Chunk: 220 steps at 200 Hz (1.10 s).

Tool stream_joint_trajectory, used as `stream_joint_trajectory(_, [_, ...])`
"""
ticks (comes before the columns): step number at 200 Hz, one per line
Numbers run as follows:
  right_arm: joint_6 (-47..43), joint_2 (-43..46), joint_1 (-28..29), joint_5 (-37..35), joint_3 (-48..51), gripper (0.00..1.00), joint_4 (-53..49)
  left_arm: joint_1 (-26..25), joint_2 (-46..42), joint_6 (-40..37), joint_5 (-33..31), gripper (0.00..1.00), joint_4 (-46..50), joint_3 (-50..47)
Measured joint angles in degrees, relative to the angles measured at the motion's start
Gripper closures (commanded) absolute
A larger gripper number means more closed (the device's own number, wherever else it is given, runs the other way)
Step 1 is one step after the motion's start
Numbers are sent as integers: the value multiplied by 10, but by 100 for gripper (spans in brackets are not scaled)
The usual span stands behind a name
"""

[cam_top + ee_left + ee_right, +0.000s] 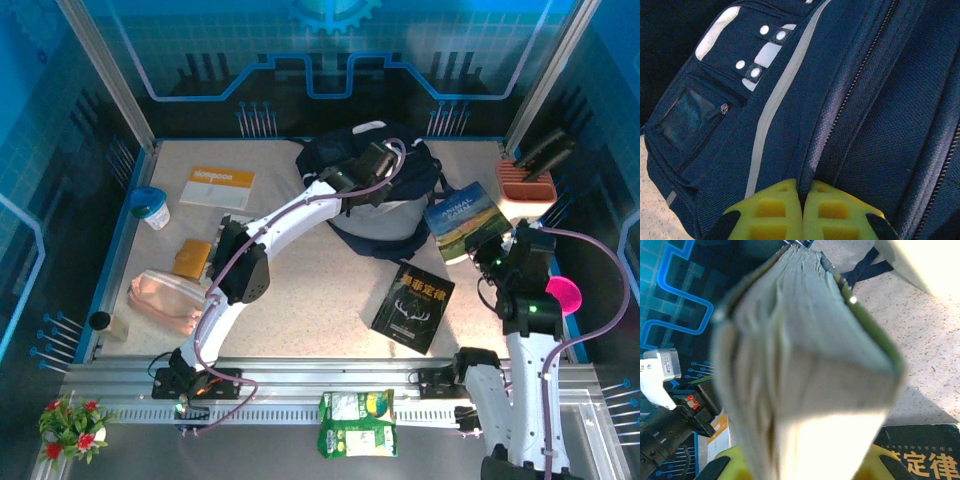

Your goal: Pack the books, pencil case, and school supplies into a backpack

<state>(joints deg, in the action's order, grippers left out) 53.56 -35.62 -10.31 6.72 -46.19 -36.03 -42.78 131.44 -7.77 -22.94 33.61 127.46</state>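
1. The left gripper (802, 192), its yellow fingers pressed together, sits against a zip seam on the backpack (880, 125). Whether fabric or a zip pull is caught between the fingers cannot be told. If nothing is caught, a pull from here would likely slide off the cloth and open nothing.

2. The backpack lies at the middle of the tabletop's (300, 290) far edge, and the zip line beside the fingers looks shut. A hard tug on soft fabric could drag or roll the whole bag instead of parting it.

3. The right gripper (805, 465) is pinching a book (805, 365) by one end, page edges toward the camera and already fanning. The book hangs above the right side of the tabletop, just beside the backpack. Held this close to one end, it could sag, splay open or slip out on the way across.

4. Even with the main compartment open, the book may simply be pushed against the cloth and bend its cover.

5. Both arms meet at the bag, so crowding or a knock between them is a risk.

6. A black book (413, 295) lies flat below the held one, toward the near edge. A dropped book would probably land on it. The pink pencil case (165, 300) waits near the left edge.
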Motion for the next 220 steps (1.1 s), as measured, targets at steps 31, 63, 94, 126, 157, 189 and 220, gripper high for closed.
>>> stream_joint_trajectory(31, [12,-32,0,38,24,88,47,0,0,4,3,100,-1,0])
stream_joint_trajectory(63, [55,-120,30,76,74,88,164,2,-2,5,9,100,-3,0])
stream_joint_trajectory(94, [97,-198,103,73,106,88,275,4,-15,9,9,100,-5,0])
stream_joint_trajectory(126, [123,-296,159,48,106,86,425,8,-36,16,9,100,-7,0])
stream_joint_trajectory(157, [128,-418,185,18,78,84,537,14,-44,22,10,100,-9,0])
stream_joint_trajectory(189, [144,-555,193,7,32,84,646,23,-44,35,31,100,-9,2])
stream_joint_trajectory(220, [174,-648,201,0,-10,83,725,31,-44,49,52,100,-9,6])
